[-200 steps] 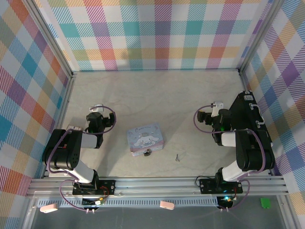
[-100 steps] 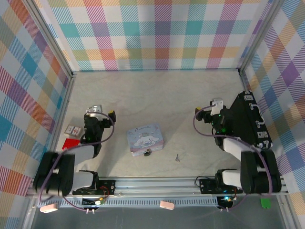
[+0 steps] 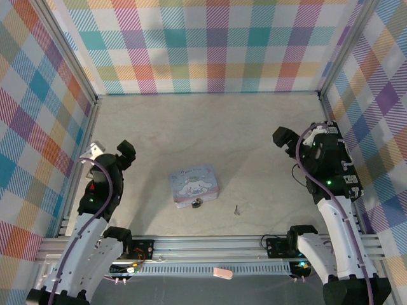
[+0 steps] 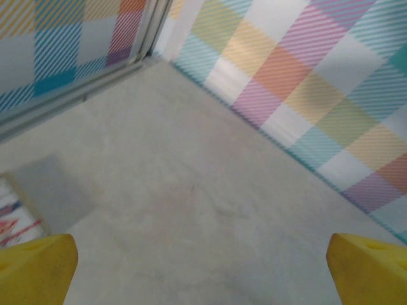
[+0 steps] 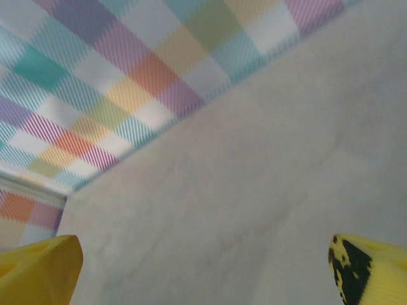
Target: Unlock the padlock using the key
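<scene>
Key point(image 3: 236, 210) lies on the table point(image 3: 191, 127), near and right of the padlock point(image 3: 197, 203), which touches the near edge of the puppy tin point(image 3: 194, 183); my right arm point(image 3: 327, 171) looks nearer; both jaws spread wide, empty.

Both arms have unfolded and risen. The left gripper point(image 3: 126, 152) has shifted left, the right gripper point(image 3: 283, 136) farther back.
</scene>
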Action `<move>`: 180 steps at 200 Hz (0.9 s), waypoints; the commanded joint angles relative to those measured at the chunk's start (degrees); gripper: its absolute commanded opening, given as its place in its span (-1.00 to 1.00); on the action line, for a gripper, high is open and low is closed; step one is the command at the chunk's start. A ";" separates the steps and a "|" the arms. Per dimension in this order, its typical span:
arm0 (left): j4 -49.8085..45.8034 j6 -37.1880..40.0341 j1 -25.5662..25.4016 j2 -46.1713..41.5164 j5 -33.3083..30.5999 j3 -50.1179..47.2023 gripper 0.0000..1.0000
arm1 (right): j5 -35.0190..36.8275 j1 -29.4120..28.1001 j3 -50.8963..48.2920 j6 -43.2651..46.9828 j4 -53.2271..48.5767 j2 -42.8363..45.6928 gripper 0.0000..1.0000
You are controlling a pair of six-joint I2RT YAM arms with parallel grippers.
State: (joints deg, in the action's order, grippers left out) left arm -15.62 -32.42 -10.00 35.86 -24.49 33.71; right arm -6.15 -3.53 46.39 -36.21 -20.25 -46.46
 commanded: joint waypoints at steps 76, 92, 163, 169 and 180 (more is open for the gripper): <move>-6.89 2.18 -4.04 1.00 30.10 -6.36 0.99 | 0.58 -27.34 -3.49 -18.95 -25.54 -4.55 0.80; -5.84 4.04 -5.58 0.11 28.80 -7.61 0.99 | 2.11 -31.94 -5.55 -24.09 -26.53 -6.43 0.75; -0.82 7.94 -6.70 -6.26 28.72 -12.98 0.99 | 5.69 -46.50 -9.99 -49.01 -26.09 -13.12 0.45; -0.81 7.99 -6.75 -7.13 28.96 -13.41 0.99 | 5.86 -47.53 -10.00 -50.71 -25.65 -14.10 0.42; -0.82 7.87 -6.74 -8.67 29.04 -14.16 0.99 | 6.15 -49.17 -9.47 -54.18 -25.48 -16.27 0.38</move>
State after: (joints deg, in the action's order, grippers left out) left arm -18.74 -26.02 -16.38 30.22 3.20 21.08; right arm -1.87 -49.71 37.21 -77.91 -45.47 -59.42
